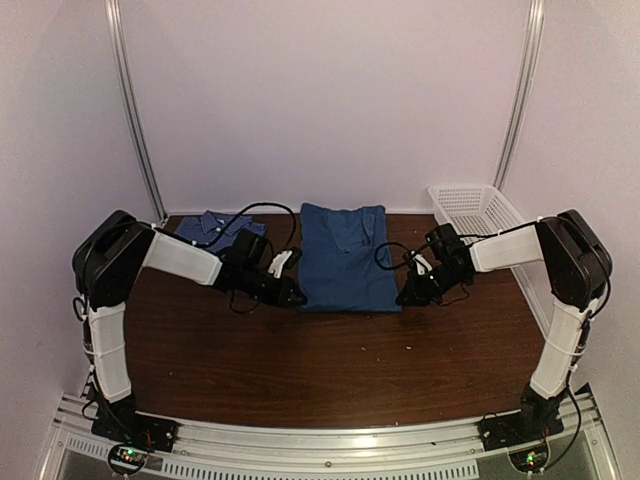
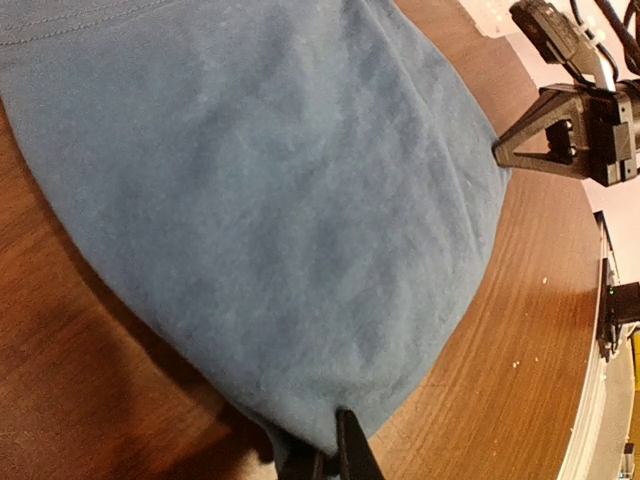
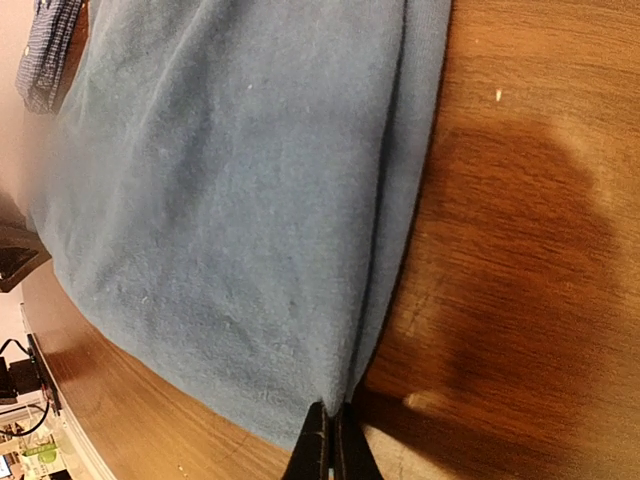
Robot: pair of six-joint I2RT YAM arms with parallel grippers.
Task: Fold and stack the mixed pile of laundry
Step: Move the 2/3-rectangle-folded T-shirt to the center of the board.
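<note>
The teal-blue t-shirt (image 1: 343, 255) lies flat on the dark wooden table (image 1: 330, 360), folded into a long rectangle. My left gripper (image 1: 297, 297) is shut on its near left corner; in the left wrist view the cloth (image 2: 260, 190) is pinched between the fingertips (image 2: 350, 450). My right gripper (image 1: 405, 298) is shut on the near right corner, where the folded edge of the t-shirt (image 3: 230, 200) runs into the closed fingertips (image 3: 330, 445). The blue-and-white checked shirt (image 1: 218, 226) lies folded at the back left, partly behind my left arm; a bit of that shirt (image 3: 48, 50) shows in the right wrist view.
A white plastic lattice basket (image 1: 476, 208) stands at the back right corner. White walls close in the table on three sides. In the left wrist view my right gripper (image 2: 510, 152) shows at the shirt's near right corner.
</note>
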